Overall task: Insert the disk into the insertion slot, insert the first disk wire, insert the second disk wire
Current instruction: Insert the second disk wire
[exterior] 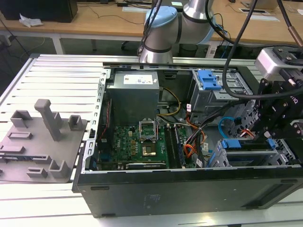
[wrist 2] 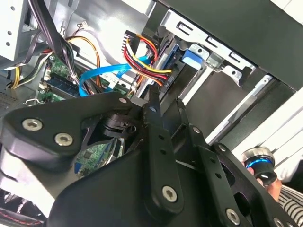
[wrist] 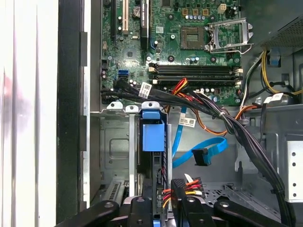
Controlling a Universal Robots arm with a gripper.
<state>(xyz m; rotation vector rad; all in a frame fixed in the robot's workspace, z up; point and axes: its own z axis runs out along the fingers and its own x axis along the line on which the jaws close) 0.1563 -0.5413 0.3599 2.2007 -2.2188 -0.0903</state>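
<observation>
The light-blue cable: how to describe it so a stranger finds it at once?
Look into the open black computer case, past the green circuit board. Beside it a thin flat cable curves in a loop, ending in a black plug. Only it is light blue; neighbouring wires are orange, yellow or black.

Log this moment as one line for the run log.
disk in insertion slot | hand at disk's end, by red-yellow wire plug | second disk wire plug end free, apart from disk
</observation>
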